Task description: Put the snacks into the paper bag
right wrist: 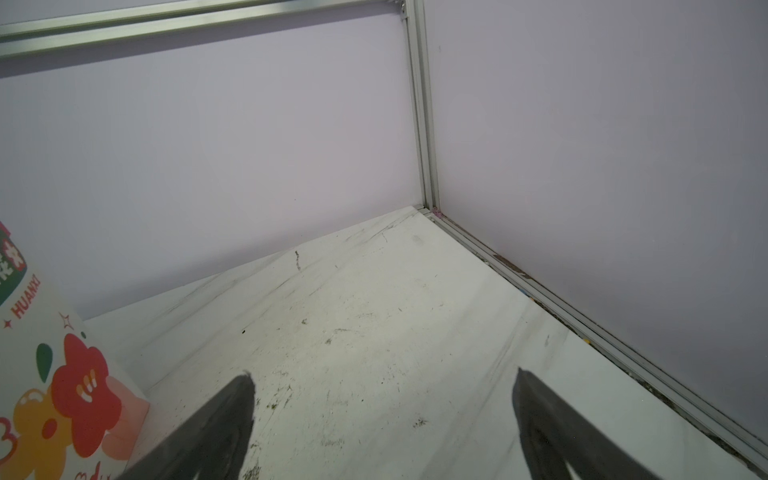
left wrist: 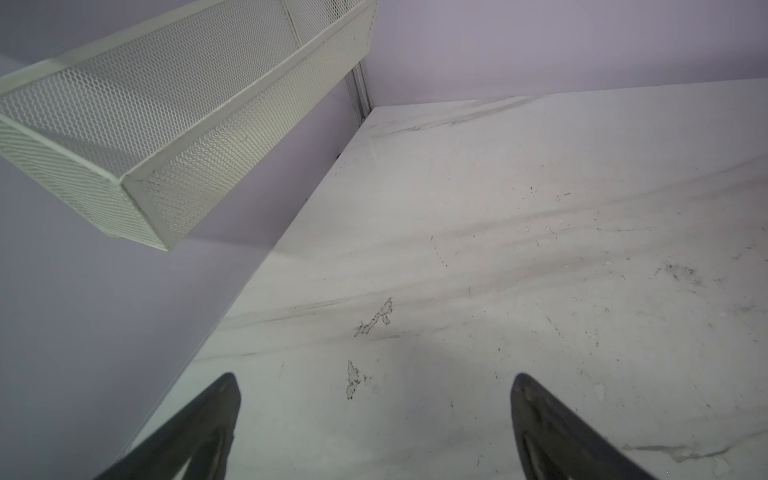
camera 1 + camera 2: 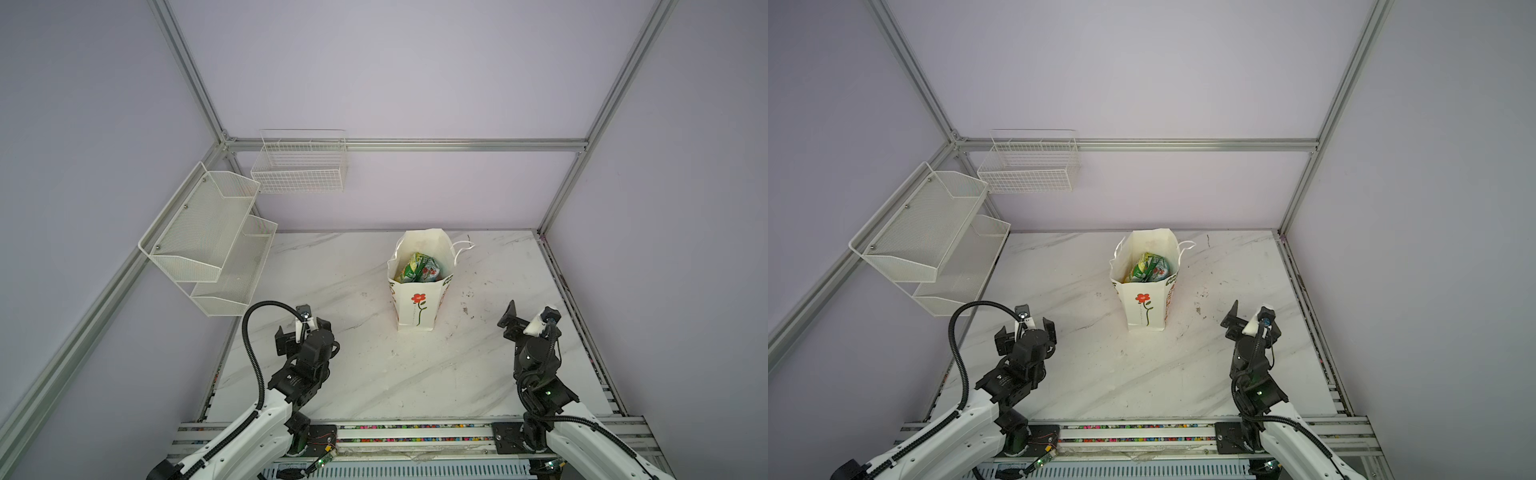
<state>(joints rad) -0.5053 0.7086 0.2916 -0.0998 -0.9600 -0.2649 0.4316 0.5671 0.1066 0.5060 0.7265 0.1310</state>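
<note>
The white paper bag, with a red flower on its front, stands upright and open-topped at the middle back of the marble table. Inside it lie snacks: green-yellow and teal-red packets. One printed side of the paper bag shows in the right wrist view. My left gripper hovers open near the front left, nothing between its fingers. My right gripper is open and empty at the front right, beside the bag.
A two-tier white mesh shelf hangs on the left wall above the table's left edge. A white wire basket hangs on the back wall. Aluminium frame rails run along the walls and table edges.
</note>
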